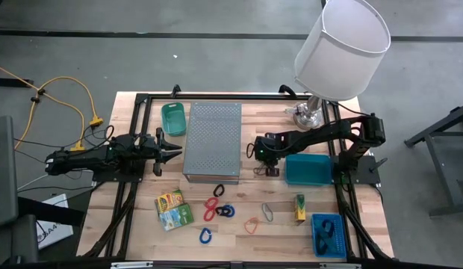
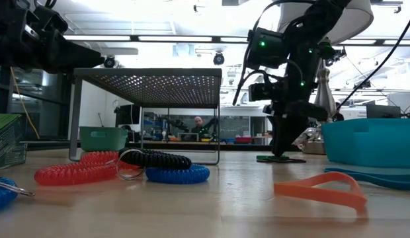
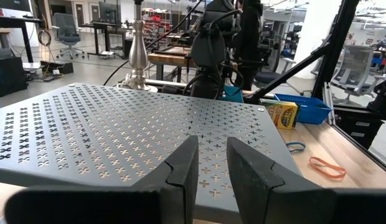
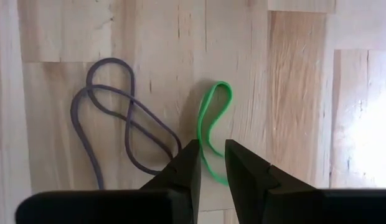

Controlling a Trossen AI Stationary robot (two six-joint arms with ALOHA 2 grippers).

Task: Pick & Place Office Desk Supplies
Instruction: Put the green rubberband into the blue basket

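At the left of the high view the left gripper [image 1: 174, 152] hangs beside the grey perforated metal stand [image 1: 212, 142], fingers a narrow gap apart and holding nothing.

Lower left of centre lie two yellow-green printed packets [image 1: 172, 210], touching each other. They look like light, flat card or foil, best pinched across a short edge.

Next come the coiled loop clips [image 1: 216, 209]: I count two red, two dark and two blue, the lowest blue one [image 1: 205, 237] a little apart. They are springy and light, and a pinch across one strand of the coil should hold.

Further right lie an orange rubber band [image 1: 251, 225] and a grey one [image 1: 268, 212], then an upright yellow-green box [image 1: 299, 208].

Mid-frame, the right gripper [image 4: 209, 157] points down at the table [image 1: 366, 232], its fingers narrowly parted astride a green rubber band [image 4: 211, 124], with a purple rubber band [image 4: 112, 118] just beside it. It is not gripping yet. Both bands are thin, limp and flat on the wood, so I judge the fingers must press to the surface and close across a single strand.

At right sit one teal bin [image 1: 307, 169] and one blue bin [image 1: 328, 235].
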